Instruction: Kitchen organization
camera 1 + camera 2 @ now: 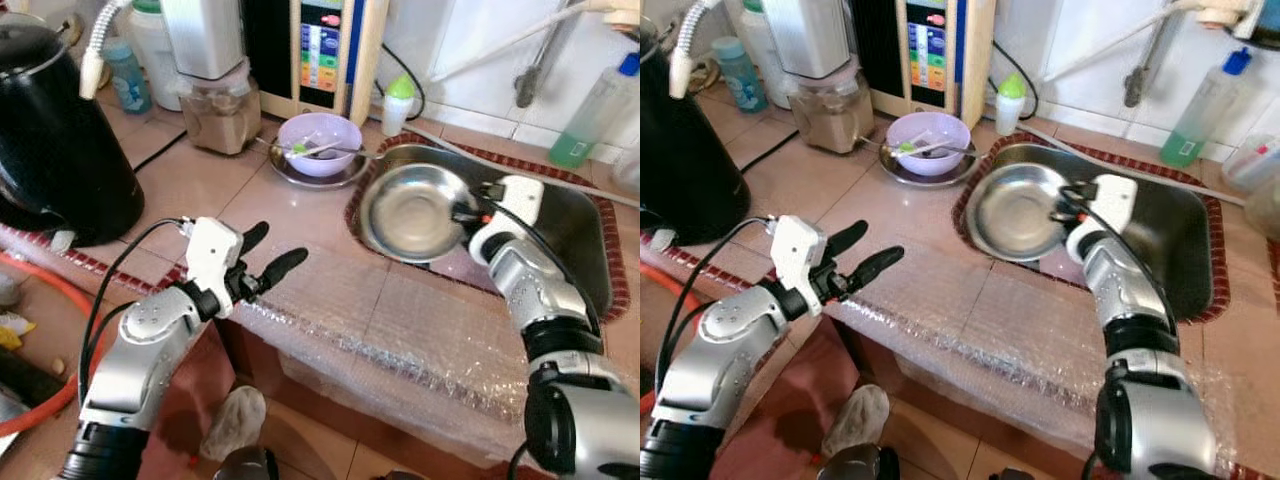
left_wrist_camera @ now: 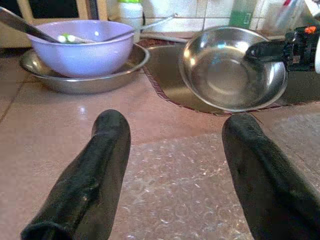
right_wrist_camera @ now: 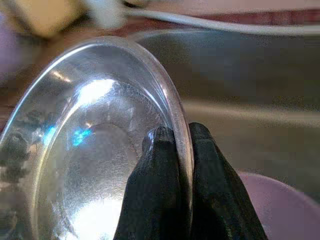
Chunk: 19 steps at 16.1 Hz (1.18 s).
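Beside sink [image 1: 590, 250]: purple bowl [image 1: 319, 142], kettle [image 1: 55, 140]

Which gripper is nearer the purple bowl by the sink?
Left. The left gripper hovers open over the counter, facing the purple bowl. The right gripper is farther off at the sink, pinching the steel bowl.

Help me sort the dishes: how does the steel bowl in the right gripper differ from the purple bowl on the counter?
The steel bowl is shiny metal; the purple bowl is matte lilac. The steel bowl is held tilted over the sink, its rim pinched by the right gripper; the purple bowl sits upright on a steel plate. The steel bowl looks empty and shallower; the purple bowl holds utensils. Both are round.
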{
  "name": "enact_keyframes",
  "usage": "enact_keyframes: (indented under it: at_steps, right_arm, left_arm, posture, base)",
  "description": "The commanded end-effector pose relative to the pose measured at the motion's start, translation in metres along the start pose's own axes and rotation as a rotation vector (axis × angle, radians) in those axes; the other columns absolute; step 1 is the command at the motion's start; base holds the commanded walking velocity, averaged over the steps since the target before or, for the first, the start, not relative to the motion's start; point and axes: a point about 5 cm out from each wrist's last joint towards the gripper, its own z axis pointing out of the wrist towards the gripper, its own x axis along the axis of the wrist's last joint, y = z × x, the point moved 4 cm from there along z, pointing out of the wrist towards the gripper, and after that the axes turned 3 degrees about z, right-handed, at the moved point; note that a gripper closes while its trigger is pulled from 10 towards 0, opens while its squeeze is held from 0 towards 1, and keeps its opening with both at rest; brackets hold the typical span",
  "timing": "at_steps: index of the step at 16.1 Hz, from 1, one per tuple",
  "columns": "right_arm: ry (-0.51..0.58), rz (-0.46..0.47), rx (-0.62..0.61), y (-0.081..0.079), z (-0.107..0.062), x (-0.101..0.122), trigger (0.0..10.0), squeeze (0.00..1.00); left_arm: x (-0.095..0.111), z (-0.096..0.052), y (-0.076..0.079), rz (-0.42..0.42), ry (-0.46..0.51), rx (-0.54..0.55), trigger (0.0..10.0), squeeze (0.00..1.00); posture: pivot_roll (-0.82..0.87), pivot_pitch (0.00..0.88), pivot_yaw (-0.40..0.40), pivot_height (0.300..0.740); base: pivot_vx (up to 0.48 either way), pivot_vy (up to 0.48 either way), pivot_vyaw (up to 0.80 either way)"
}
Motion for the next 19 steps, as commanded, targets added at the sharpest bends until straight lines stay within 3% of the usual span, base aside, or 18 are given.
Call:
enact_keyframes:
  at_steps: [1, 5, 6, 7, 9, 12, 15, 19]
  right_arm:
    - [-0.002, -0.012, -0.086, 0.010, 0.001, -0.001, 0.0, 0.00]
    - [-0.044, -0.039, -0.233, 0.022, 0.001, -0.017, 0.4, 0.00]
    - [-0.062, -0.057, -0.216, 0.017, 0.002, -0.024, 7.5, 0.00]
    - [-0.080, -0.084, -0.192, 0.012, 0.003, -0.030, 10.0, 0.00]
    - [-0.093, -0.070, -0.171, 0.007, 0.004, -0.036, 10.0, 1.00]
    - [-0.112, -0.080, -0.138, 0.000, 0.003, -0.046, 10.0, 1.00]
    - [-0.115, -0.119, -0.140, 0.006, 0.000, -0.051, 10.0, 1.00]
    - [-0.005, -0.067, -0.117, 0.006, 0.001, -0.030, 10.0, 1.00]
  left_arm:
    - [0.003, 0.003, 0.005, 0.018, -0.004, -0.030, 10.0, 1.00]
    - [0.006, 0.008, 0.012, 0.028, -0.011, -0.069, 10.0, 1.00]
    - [0.007, 0.009, 0.012, 0.031, -0.010, -0.075, 10.0, 1.00]
    - [0.008, 0.012, 0.012, 0.033, -0.007, -0.075, 10.0, 1.00]
    - [0.010, 0.016, 0.012, 0.044, 0.001, -0.077, 10.0, 1.00]
    - [0.015, 0.022, 0.012, 0.065, 0.010, -0.094, 10.0, 1.00]
    - [0.017, 0.026, 0.009, 0.078, 0.015, -0.093, 10.0, 1.00]
    - [0.017, 0.028, 0.013, 0.080, 0.020, -0.104, 10.0, 1.00]
  posture:
    - [0.04, 0.051, 0.025, 0.740]
    - [0.05, 0.056, 0.027, 0.740]
    - [0.05, 0.058, 0.029, 0.740]
    - [0.05, 0.059, 0.029, 0.740]
    - [0.05, 0.055, 0.029, 0.740]
    - [0.05, 0.053, 0.031, 0.740]
    - [0.04, 0.052, 0.039, 0.740]
    - [0.03, 0.047, 0.046, 0.740]
  base:
    - [0.000, 0.000, 0.00]
    - [0.000, 0.000, 0.00]
    - [0.000, 0.000, 0.00]
    - [0.000, 0.000, 0.00]
    - [0.000, 0.000, 0.00]
    - [0.000, 0.000, 0.00]
    - [0.000, 0.000, 0.00]
    - [0.000, 0.000, 0.00]
